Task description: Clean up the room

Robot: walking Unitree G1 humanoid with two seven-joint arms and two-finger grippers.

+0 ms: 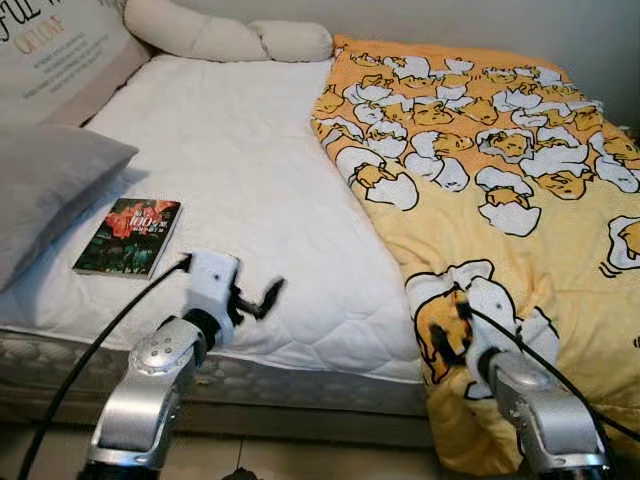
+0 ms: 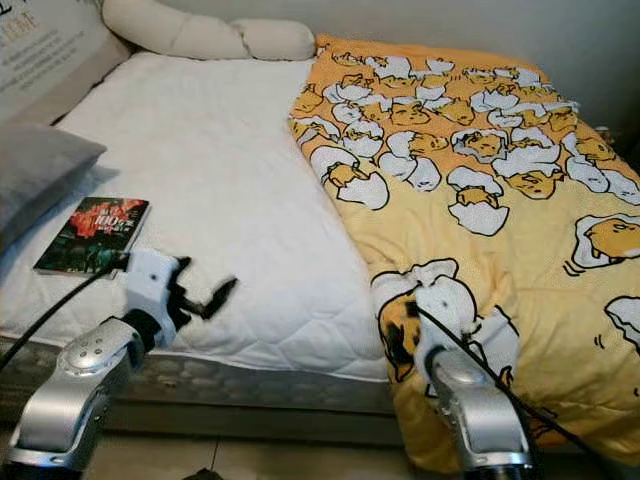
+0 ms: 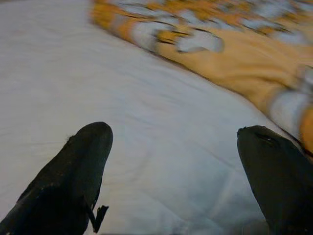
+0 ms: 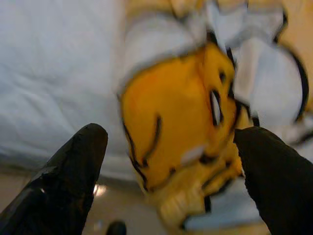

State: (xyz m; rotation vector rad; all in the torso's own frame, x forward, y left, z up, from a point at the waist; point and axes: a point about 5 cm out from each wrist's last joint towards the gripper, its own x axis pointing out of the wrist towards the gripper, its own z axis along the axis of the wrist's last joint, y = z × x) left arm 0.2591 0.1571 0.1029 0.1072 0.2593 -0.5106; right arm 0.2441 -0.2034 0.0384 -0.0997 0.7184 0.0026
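White quilted mattress (image 1: 250,180) lies half bare before us, the yellow cartoon-print blanket (image 1: 520,200) covering its right side, a book (image 1: 128,236) near the grey pillow (image 1: 50,185). Our right gripper (image 4: 168,147) hovers spread wide at the blanket's near corner, grasping nothing; our left gripper (image 3: 171,161), equally wide and empty, hangs over bare mattress. We judge bed-making is under way: next we should close on that corner.

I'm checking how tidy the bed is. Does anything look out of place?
The yellow blanket covers just the bed's right half, leaving the white mattress bare, and a book lies near the left edge.
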